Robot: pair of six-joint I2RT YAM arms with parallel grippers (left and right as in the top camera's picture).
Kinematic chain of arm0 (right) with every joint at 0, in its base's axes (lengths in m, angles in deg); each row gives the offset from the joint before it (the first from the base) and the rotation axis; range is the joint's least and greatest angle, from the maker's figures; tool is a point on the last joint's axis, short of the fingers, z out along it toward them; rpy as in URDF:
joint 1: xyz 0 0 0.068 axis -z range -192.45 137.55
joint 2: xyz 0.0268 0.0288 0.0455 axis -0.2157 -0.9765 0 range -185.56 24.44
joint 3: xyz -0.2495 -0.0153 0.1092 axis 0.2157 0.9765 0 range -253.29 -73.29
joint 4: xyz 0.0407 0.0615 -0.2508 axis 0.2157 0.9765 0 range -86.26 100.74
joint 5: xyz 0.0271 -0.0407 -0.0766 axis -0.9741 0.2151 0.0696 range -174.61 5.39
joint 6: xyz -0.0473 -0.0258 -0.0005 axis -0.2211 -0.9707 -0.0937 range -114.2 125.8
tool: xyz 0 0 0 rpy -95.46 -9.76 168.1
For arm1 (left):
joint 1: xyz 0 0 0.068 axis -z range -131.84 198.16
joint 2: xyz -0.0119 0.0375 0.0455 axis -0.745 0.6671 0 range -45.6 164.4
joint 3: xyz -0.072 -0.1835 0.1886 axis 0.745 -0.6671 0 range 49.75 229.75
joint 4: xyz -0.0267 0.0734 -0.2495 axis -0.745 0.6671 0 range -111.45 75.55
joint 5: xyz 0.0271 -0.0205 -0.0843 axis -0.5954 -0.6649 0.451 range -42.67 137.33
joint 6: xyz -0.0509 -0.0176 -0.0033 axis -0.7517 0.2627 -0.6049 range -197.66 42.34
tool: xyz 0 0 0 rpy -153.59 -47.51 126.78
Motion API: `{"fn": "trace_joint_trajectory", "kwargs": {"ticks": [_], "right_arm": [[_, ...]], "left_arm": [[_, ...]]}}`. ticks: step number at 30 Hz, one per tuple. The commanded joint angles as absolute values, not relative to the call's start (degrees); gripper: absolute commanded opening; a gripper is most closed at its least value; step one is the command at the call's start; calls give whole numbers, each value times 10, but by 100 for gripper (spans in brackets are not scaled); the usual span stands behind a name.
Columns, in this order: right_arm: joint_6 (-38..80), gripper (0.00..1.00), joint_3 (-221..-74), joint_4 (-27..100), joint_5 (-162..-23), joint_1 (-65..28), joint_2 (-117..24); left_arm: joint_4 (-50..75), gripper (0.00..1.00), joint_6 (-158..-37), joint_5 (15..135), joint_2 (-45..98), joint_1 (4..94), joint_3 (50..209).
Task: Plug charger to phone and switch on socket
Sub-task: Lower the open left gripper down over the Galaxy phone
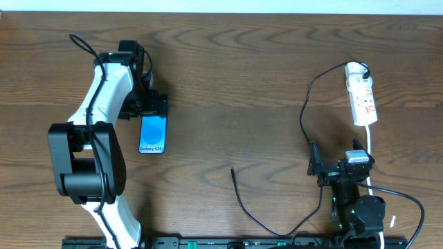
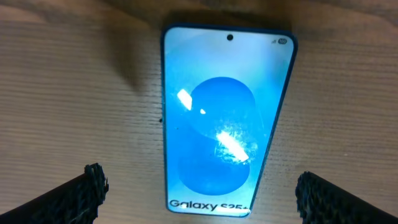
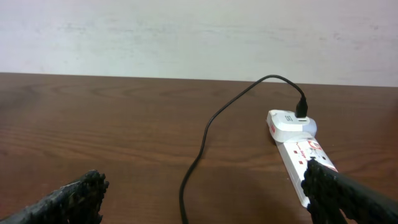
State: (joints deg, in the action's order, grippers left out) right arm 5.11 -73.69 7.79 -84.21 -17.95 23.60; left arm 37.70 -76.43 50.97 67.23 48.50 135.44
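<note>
Knurled black fingertips [image 2: 87,190] of the left gripper [image 2: 200,190] stand spread wide and empty, poised over the phone [image 2: 224,118], which lies flat and screen-up on the left of the grainy wooden table [image 1: 228,69] (probably lined up to steady that glossy glass slab). Equally wide and empty, the right gripper [image 3: 202,193] faces the white plastic socket [image 3: 301,149]. The charger [image 3: 205,137], a thin limp black cable, trails from it, its loose tip [image 1: 232,169] lying mid-table, well apart from the phone.

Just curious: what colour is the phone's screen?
The phone glows bright blue, clearest from the left wrist view.
</note>
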Motion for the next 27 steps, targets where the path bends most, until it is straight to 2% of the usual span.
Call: {"fn": "trace_joint_trajectory", "kwargs": {"ticks": [1, 27], "right_arm": [[44, 99, -736, 80, -845, -182, 239], [44, 99, -736, 80, -846, -182, 239]], "left_arm": [[369, 99, -780, 519, 679, 485, 1334], [268, 99, -780, 529, 679, 485, 1258]]}}
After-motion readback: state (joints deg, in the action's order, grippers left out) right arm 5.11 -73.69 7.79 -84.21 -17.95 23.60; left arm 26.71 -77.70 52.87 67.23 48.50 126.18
